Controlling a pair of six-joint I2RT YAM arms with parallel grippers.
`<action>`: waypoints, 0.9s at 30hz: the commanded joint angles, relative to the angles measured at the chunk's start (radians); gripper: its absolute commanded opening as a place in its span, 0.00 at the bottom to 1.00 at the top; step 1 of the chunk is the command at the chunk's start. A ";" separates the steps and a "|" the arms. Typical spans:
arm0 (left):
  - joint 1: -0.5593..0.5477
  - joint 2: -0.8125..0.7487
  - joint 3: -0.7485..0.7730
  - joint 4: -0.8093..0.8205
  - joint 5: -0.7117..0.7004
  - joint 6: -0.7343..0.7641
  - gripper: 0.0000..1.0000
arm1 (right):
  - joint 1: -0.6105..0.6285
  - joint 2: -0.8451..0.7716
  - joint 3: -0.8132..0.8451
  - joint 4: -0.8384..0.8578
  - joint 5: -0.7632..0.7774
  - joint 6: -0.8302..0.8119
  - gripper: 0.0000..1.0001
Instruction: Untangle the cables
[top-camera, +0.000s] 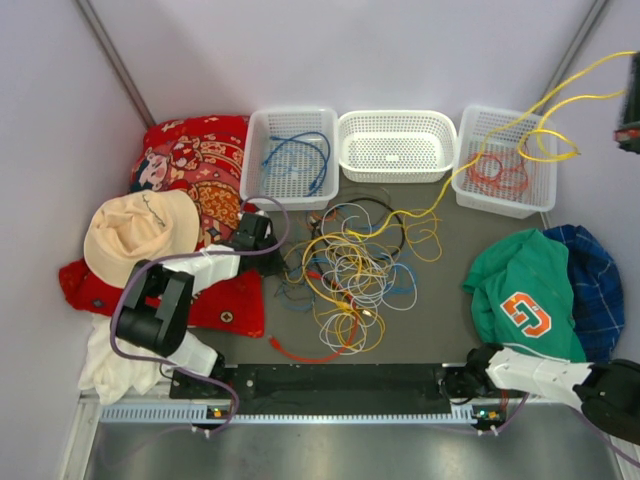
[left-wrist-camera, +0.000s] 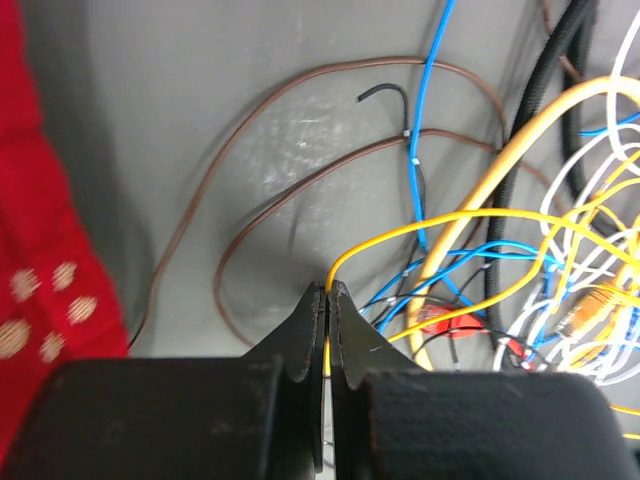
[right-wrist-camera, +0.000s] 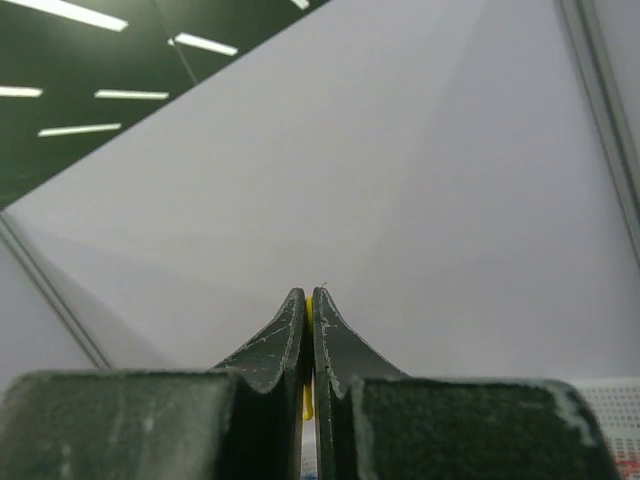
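Observation:
The cables (top-camera: 350, 265) lie in a tangled heap of yellow, white, blue and black loops at the table's middle. My left gripper (top-camera: 268, 232) sits at the heap's left edge; in the left wrist view it (left-wrist-camera: 327, 290) is shut on a thin yellow cable (left-wrist-camera: 400, 228) that arcs right into the heap. A long yellow cable (top-camera: 560, 95) rises from the heap over the right basket to the upper right. There my right gripper (top-camera: 628, 135) is raised at the frame's edge. In the right wrist view it (right-wrist-camera: 308, 298) is shut on a bit of yellow cable (right-wrist-camera: 307, 400), facing the bare wall.
Three white baskets stand at the back: the left (top-camera: 250, 160) holds a blue cable, the middle (top-camera: 397, 117) is empty, the right (top-camera: 500, 205) holds a red-orange cable. Red cloth (top-camera: 195, 150) and a cream hat (top-camera: 135, 225) lie left. A green shirt (top-camera: 520, 290) lies right.

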 joint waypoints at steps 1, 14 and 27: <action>0.012 0.063 -0.008 -0.022 0.061 -0.015 0.00 | -0.005 -0.053 0.029 0.105 0.037 -0.076 0.00; 0.013 -0.024 0.006 -0.010 0.089 -0.025 0.00 | -0.003 -0.008 0.053 -0.033 0.005 -0.048 0.00; -0.001 -0.336 0.113 -0.165 0.150 0.036 0.00 | -0.005 0.167 0.079 0.131 0.114 -0.209 0.00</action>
